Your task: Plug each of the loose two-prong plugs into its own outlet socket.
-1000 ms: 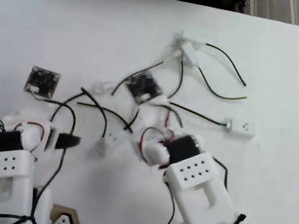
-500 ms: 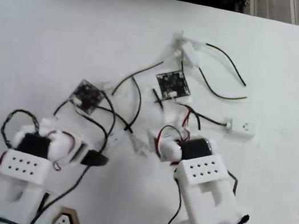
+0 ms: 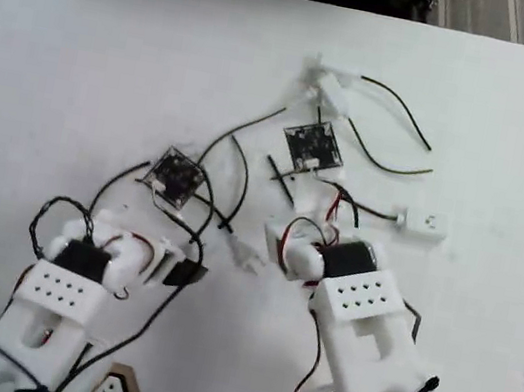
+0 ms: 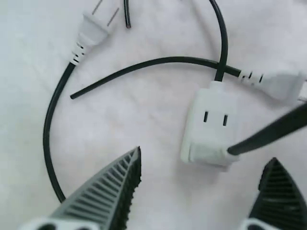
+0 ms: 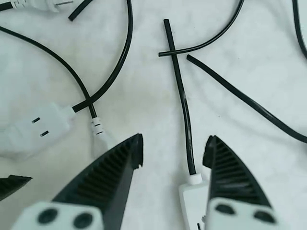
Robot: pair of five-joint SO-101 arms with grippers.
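In the high view the white worktop (image 3: pixel 84 53) runs on as plain surface from the tangle of cords to its far edge and out to the left side. The cords and white pieces crowd the middle, just ahead of the left arm (image 3: pixel 61 298) and the right arm (image 3: pixel 364 310), which stand close beside each other.

The left fingers (image 4: pixel 112 189) are spread wide and hold nothing. A socket block (image 4: pixel 211 124) lies flat between their tips with its two slots facing up and room on either side of it. A blurred black strip (image 4: pixel 273 130) slants across one corner of the block; whether it is a cord I cannot tell. A plug with bare prongs (image 4: pixel 93 29) lies well apart from the block, and its cord loops round toward the grey finger. A second plug (image 4: pixel 280 85) sits just beside the block's cord, its front end cut off by the frame edge.

The right fingers (image 5: pixel 105 177) are moderately open and also hold nothing. A straight cord (image 5: pixel 181 96) runs down between them to a white block (image 5: pixel 192 201), which is partly hidden by one finger and cut off at the frame edge. A small plug (image 5: pixel 103 141) is tucked half behind the other finger, near a two-slot socket (image 5: pixel 33 127).

A far socket (image 3: pixel 423 222) lies alone toward the right side. The white cluster (image 3: pixel 327 88) near the far edge is too small to show whether anything is plugged in.
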